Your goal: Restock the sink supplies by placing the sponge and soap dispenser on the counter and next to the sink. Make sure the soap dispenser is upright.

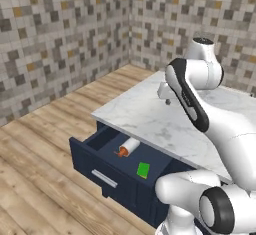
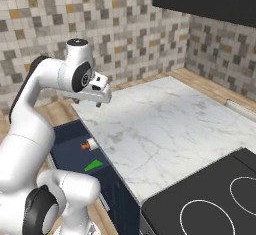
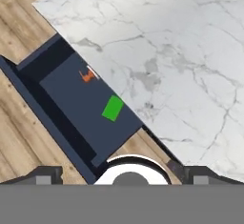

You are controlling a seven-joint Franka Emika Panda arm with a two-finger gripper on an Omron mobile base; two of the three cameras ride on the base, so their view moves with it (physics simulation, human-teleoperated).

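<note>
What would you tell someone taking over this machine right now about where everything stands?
End effector: open, holding nothing, raised above the marble slab's edge, over the open drawer.
Soap dispenser: lying on its side in the drawer.
Sponge: flat in the same drawer, apart from the dispenser.
Done: drawer open.
Left: lift both out, set them beside the sink, dispenser upright.

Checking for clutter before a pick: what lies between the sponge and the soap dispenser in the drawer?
Nothing: bare dark drawer floor separates sponge and soap dispenser, per the left base view.
</note>
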